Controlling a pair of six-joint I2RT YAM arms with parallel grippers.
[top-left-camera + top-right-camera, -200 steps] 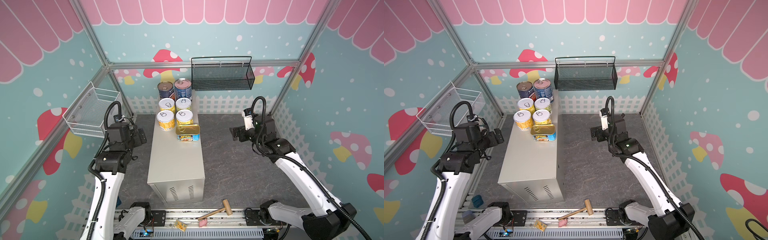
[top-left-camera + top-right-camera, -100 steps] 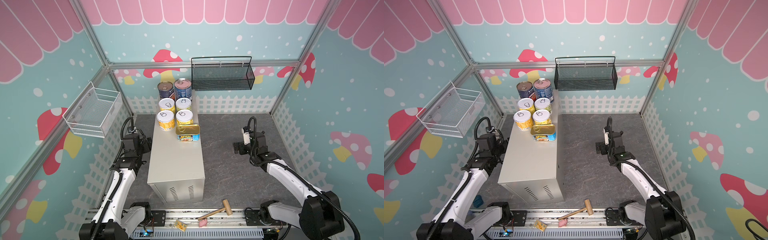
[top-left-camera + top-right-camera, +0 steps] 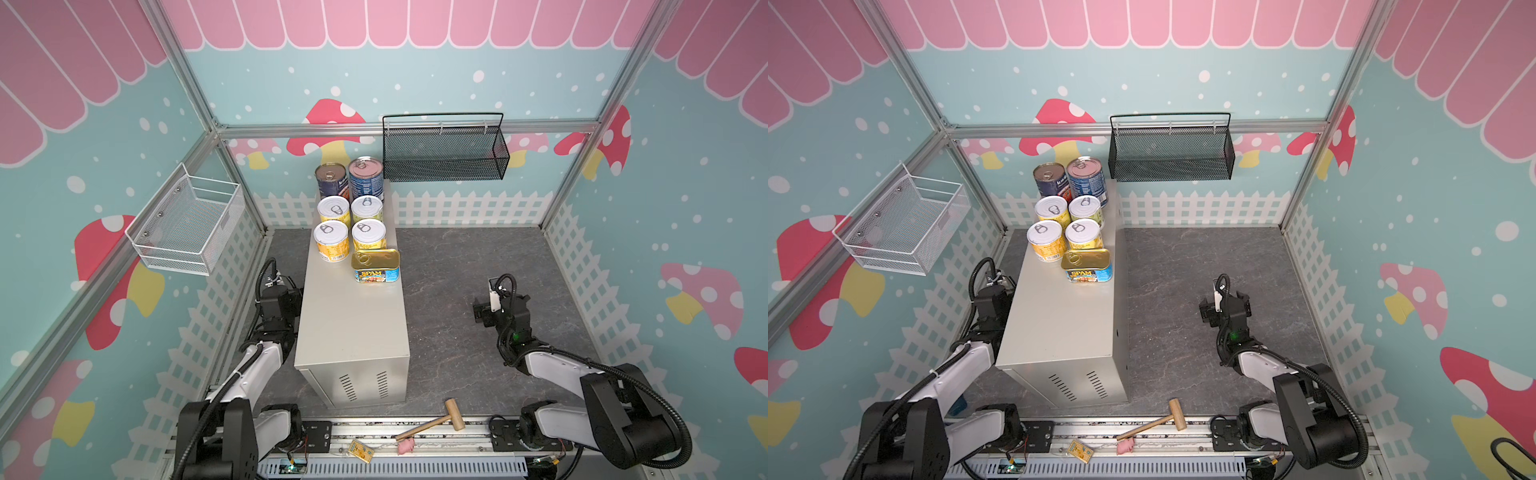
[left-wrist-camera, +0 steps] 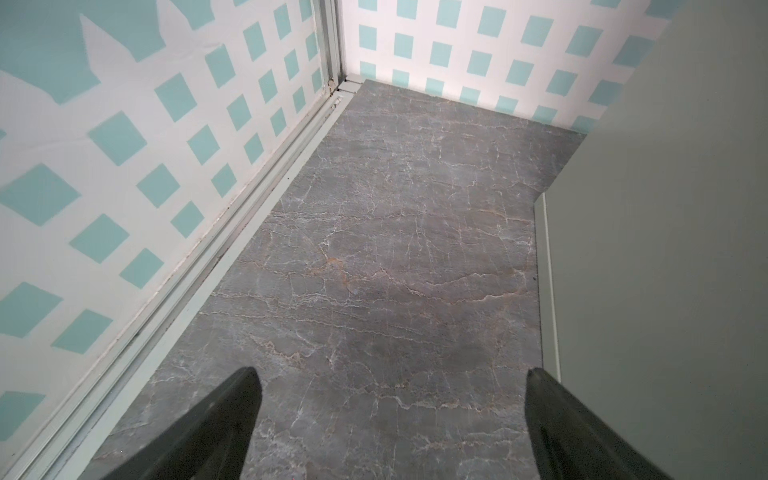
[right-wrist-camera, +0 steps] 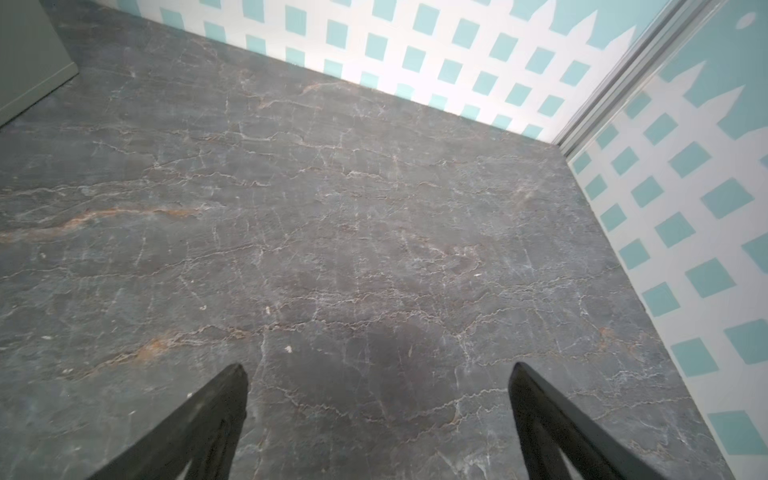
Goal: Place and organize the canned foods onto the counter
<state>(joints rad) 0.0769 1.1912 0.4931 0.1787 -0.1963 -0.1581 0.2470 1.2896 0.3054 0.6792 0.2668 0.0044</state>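
Up on the flat, smooth top of the long beige-grey metal counter (image 3: 353, 324), well clear of both sets of black tapered fingers (image 4: 216, 424): two tall dark-blue-label cans (image 3: 365, 178) at the far end, four short yellow-label cans with silver pull-tab lids (image 3: 331, 241) in a tight square, and one rectangular gold-topped SPAM tin (image 3: 376, 266) just before them. Left gripper (image 4: 392, 374): splayed wide, grasping nothing, hangs over the veined grey stone-look floor (image 4: 395, 228), the counter's plain side wall just beside one fingertip. Right gripper (image 5: 377, 369): likewise released and empty above the floor, the counter's corner well off.
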